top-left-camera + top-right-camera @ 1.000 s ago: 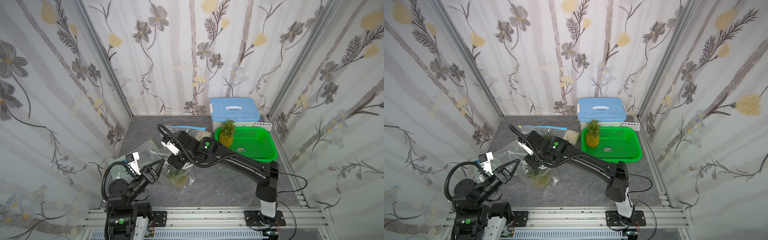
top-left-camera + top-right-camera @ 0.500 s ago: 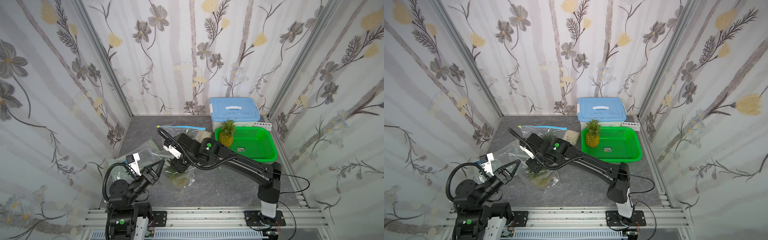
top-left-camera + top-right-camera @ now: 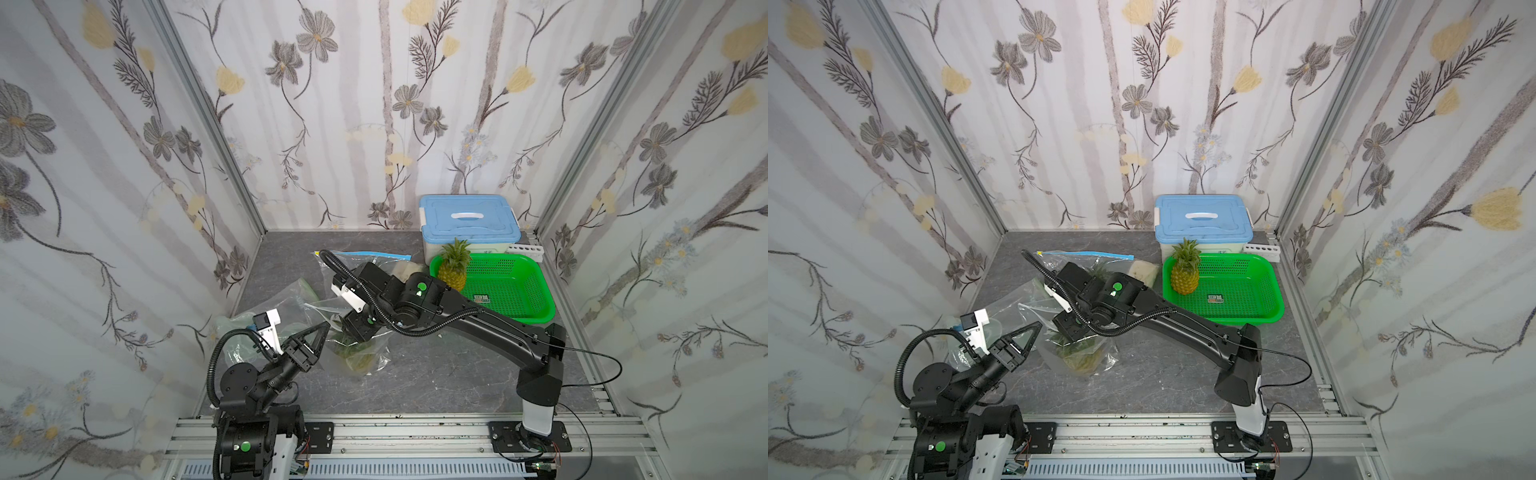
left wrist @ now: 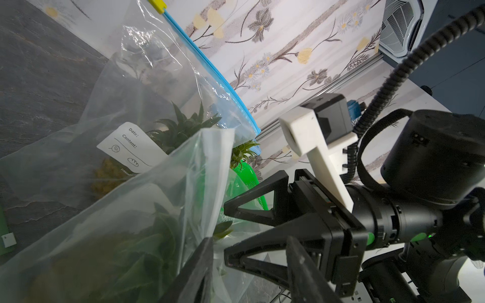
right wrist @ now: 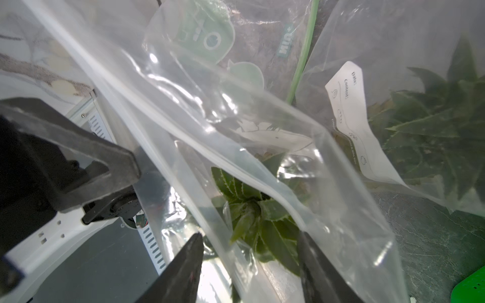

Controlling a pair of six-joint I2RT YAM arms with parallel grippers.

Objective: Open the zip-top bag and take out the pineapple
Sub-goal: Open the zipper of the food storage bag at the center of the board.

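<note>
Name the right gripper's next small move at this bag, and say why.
Probably ease the right gripper a little deeper into the zip-top bag, until its fingers flank the pineapple crown. Its jaws stand apart, the crown's leaves lie just ahead between them, and the bag's mouth looks open there, so nothing seems gripped yet.

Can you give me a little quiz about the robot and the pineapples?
1. True or false: the pineapple in the green basket stands upright.
2. What colour is the storage box lid? A red, B blue, C yellow.
3. Fill in: at the zip-top bag, the right hand has its jaws ___.
Key: 1 true; 2 B; 3 open.
</note>
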